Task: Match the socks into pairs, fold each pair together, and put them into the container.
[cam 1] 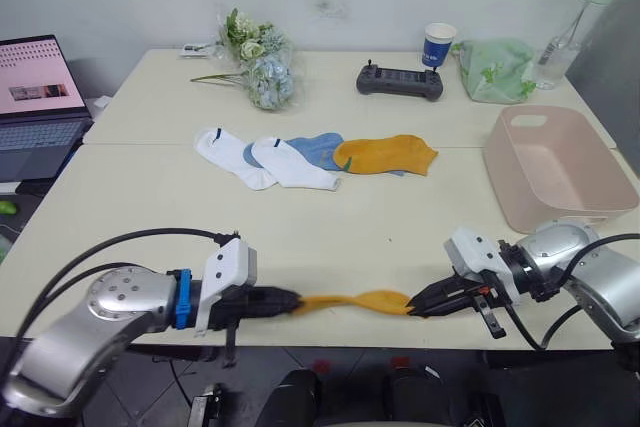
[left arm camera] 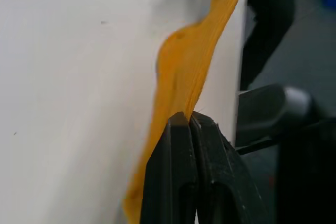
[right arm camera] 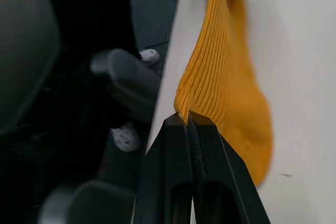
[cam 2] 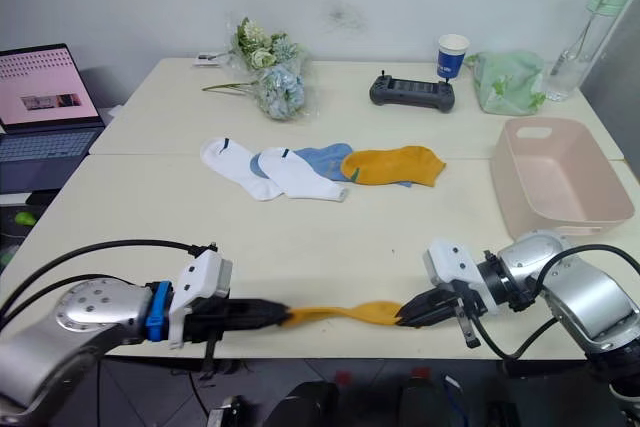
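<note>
A mustard-orange sock point(cam 1: 355, 301) is stretched along the table's front edge between my two grippers. My left gripper point(cam 1: 296, 301) is shut on its left end and my right gripper point(cam 1: 411, 305) is shut on its right end. Farther back on the table lie two white socks point(cam 1: 222, 155) point(cam 1: 293, 163), a light blue sock point(cam 1: 318, 148) partly under them, and a second mustard-orange sock point(cam 1: 392, 154). The pale pink container point(cam 1: 556, 169) stands at the right, beyond my right gripper.
A table point(cam 1: 150, 207) seam runs across under the farther socks. At the back are a flower bunch point(cam 1: 258, 69), a black controller point(cam 1: 400, 81), a paper cup point(cam 1: 438, 45), a pale green bag point(cam 1: 496, 69) and a bottle point(cam 1: 575, 27). A laptop point(cam 1: 38, 107) sits off the left.
</note>
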Tool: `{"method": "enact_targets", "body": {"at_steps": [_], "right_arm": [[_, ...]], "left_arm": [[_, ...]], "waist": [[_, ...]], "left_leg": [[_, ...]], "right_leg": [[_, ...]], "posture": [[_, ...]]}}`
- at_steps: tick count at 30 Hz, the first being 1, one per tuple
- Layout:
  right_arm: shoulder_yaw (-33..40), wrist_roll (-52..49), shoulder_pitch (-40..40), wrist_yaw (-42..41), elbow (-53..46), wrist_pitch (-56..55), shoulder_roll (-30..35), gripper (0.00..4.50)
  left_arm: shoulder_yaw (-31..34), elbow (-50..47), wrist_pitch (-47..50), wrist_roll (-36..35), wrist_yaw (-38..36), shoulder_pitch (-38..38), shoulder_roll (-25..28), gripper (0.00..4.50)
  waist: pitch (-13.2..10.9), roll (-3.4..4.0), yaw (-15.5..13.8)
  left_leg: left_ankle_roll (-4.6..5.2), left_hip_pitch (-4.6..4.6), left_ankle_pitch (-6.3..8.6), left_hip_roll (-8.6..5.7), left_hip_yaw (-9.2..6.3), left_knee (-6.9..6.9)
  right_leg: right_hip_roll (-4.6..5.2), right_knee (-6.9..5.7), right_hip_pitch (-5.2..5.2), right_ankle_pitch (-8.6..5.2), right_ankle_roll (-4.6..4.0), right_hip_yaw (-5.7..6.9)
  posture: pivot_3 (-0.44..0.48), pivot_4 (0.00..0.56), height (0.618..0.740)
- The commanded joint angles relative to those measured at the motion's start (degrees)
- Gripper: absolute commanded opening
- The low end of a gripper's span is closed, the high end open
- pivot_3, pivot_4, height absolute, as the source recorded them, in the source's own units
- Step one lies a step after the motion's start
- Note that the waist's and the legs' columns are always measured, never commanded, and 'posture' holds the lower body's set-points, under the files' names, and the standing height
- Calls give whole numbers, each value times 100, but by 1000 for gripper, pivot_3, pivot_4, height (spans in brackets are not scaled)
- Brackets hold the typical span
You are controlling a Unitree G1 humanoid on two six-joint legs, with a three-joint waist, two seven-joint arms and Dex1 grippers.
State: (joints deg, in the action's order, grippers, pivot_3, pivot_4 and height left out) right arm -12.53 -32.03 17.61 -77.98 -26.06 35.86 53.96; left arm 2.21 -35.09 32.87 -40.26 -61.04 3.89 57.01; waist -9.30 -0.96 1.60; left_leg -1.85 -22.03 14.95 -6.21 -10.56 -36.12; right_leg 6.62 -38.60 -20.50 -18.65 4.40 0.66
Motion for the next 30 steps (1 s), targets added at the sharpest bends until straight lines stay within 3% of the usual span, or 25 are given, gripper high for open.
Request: {"method": "enact_targets", "body": {"at_steps": [1, 3, 8, 15, 22, 29, 30], "right_arm": [[56, -554, 286, 12, -112, 773, -12, 16], [-23, -496, 362, 102, 28, 848, -104, 16], [-327, 422, 717, 306, 1345, 151, -535, 16], [-706, 1531, 1285, 410, 2606, -1146, -1105, 16], [-710, 2111, 1564, 617, 3392, -1935, -1606, 16], [-555, 2226, 1464, 692, 3439, -2093, -1647, 16], [-494, 2186, 1449, 733, 3413, -2055, -1654, 229]], "left_arm": [[211, -153, 1172, -1224, -109, -214, 302, 0], [85, 4, 1354, -1232, -48, -388, 291, 0], [-810, 1259, 1237, -150, 179, -1562, -266, 0], [-1870, 2478, 58, 1554, -301, -2506, -502, 0], [-2032, 3633, -997, 2503, -240, -3044, -1105, 0], [-1918, 4092, -1402, 2835, -352, -3255, -1395, 0], [-1895, 4118, -1424, 2851, -357, -3257, -1419, 425]], "waist": [[-4, 7, 0], [-8, 5, -9], [-12, -3, -14], [-15, -9, 42], [-15, -9, 21], [-15, -8, 28], [-15, -8, 27]], "left_leg": [[1, 2, 0, 0, 2, 0], [2, 1, 1, -1, 5, 0], [0, 4, 0, -4, 11, -1], [-26, -16, -14, -1, 19, 1], [-30, -83, -17, -4, 6, -54], [-30, -89, -17, -8, 6, -71], [-30, -89, -17, -8, 5, -71]], "right_leg": [[0, -1, 0, 0, 0, -2], [0, -1, 0, 0, 0, -1], [1, 0, 7, 1, -1, 1], [1, 4, -20, 1, -1, -6], [0, -41, -81, 2, -1, 0], [0, -43, -81, 4, 2, -2], [0, -44, -81, 4, 2, -1]], "posture": [[0, 150, 740], [0, 150, 740], [0, 150, 740], [0, 150, 740], [0, 150, 740], [0, 150, 740], [0, 150, 740]]}}
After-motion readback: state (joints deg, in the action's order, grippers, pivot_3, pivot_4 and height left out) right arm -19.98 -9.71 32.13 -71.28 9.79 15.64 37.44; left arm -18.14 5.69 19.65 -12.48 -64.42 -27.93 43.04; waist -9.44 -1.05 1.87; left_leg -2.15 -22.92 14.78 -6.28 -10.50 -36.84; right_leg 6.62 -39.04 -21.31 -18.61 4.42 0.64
